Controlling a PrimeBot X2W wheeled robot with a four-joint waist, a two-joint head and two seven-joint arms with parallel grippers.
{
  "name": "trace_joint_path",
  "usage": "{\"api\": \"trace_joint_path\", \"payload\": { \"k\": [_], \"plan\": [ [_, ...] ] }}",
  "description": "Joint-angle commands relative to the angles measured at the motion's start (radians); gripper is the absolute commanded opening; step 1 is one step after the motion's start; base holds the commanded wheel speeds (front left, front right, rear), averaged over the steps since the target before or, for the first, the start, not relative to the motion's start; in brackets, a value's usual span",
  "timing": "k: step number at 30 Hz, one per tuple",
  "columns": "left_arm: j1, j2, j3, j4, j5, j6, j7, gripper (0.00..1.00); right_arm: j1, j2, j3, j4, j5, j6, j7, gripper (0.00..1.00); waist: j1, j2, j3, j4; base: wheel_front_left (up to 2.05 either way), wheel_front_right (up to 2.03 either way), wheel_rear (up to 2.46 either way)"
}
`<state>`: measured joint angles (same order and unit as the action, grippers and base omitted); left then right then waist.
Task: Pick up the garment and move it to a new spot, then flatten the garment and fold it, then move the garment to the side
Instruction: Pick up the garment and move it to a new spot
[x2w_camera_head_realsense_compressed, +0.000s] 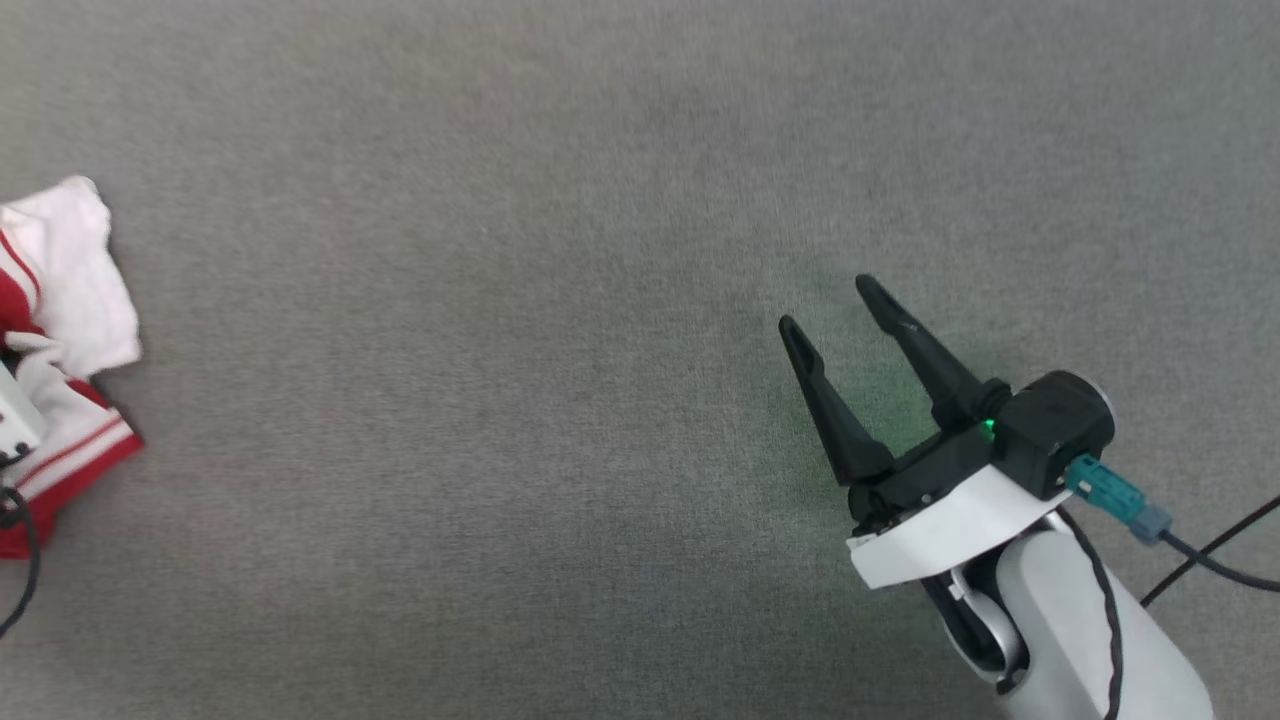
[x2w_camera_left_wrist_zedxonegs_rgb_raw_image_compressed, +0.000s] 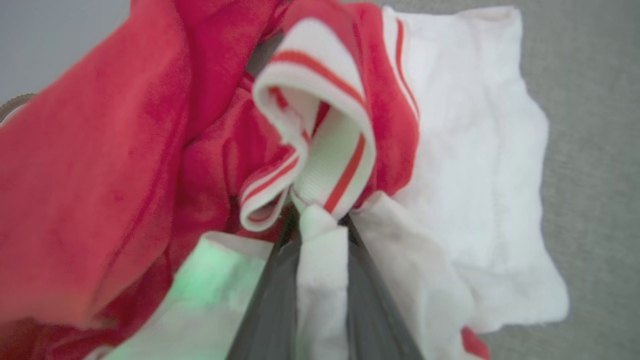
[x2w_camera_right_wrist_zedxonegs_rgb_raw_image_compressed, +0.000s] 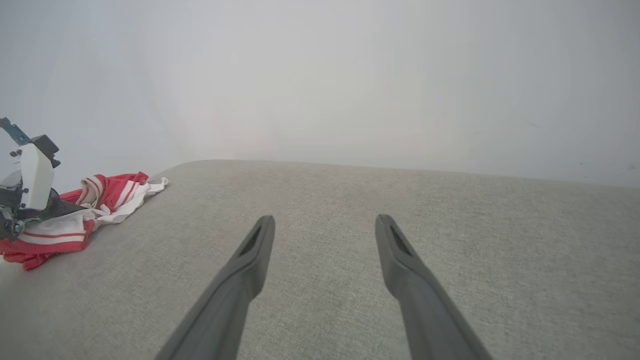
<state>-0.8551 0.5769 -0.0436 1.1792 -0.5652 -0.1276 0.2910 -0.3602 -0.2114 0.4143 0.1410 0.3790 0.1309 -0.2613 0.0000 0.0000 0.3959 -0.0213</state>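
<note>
The garment (x2w_camera_head_realsense_compressed: 60, 330), red with white panels and striped trim, lies crumpled at the far left edge of the grey surface in the head view. Close up in the left wrist view, the garment (x2w_camera_left_wrist_zedxonegs_rgb_raw_image_compressed: 150, 150) is bunched, and a white fold of it sits pinched between the two dark fingers of my left gripper (x2w_camera_left_wrist_zedxonegs_rgb_raw_image_compressed: 320, 222), which is shut on it. From the right wrist view the garment (x2w_camera_right_wrist_zedxonegs_rgb_raw_image_compressed: 100, 200) lies far left with my left gripper's body over it. My right gripper (x2w_camera_head_realsense_compressed: 830, 305) hovers open over bare surface at the lower right, its fingers (x2w_camera_right_wrist_zedxonegs_rgb_raw_image_compressed: 250, 250) spread with nothing between them.
The grey fabric surface (x2w_camera_head_realsense_compressed: 500, 350) stretches wide between the garment and the right gripper. Its far edge meets a pale wall (x2w_camera_right_wrist_zedxonegs_rgb_raw_image_compressed: 320, 75) in the right wrist view. Black cables (x2w_camera_head_realsense_compressed: 1210, 560) trail from the right arm.
</note>
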Motion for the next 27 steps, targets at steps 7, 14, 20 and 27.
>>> {"api": "trace_joint_path", "payload": {
  "k": [7,14,20,27],
  "plan": [
    [0.021,-0.045,-0.059,-0.134,-0.066,-0.005,-0.048,0.00,0.043,0.042,0.012,0.029,0.020,0.000,-0.005,1.00,0.0000,0.0000,-0.142,0.038,0.00,0.00,0.00],
    [0.062,-0.089,-0.192,-0.469,-0.223,-0.005,0.059,0.00,0.067,0.080,-0.012,0.032,0.030,0.000,-0.005,1.00,0.0000,0.0000,-0.176,0.004,0.00,0.00,0.00],
    [0.083,-0.140,-0.282,-0.760,-0.309,-0.005,0.178,0.00,0.082,0.115,-0.039,0.025,0.038,0.000,-0.005,1.00,0.0000,0.0000,-0.175,-0.076,0.00,0.00,0.00],
    [0.034,-0.291,-0.387,-0.858,-0.317,0.020,0.252,0.00,0.078,0.145,-0.082,0.007,0.063,0.000,-0.005,1.00,0.0000,0.0000,-0.141,-0.193,0.00,0.00,0.00]
  ]
}}
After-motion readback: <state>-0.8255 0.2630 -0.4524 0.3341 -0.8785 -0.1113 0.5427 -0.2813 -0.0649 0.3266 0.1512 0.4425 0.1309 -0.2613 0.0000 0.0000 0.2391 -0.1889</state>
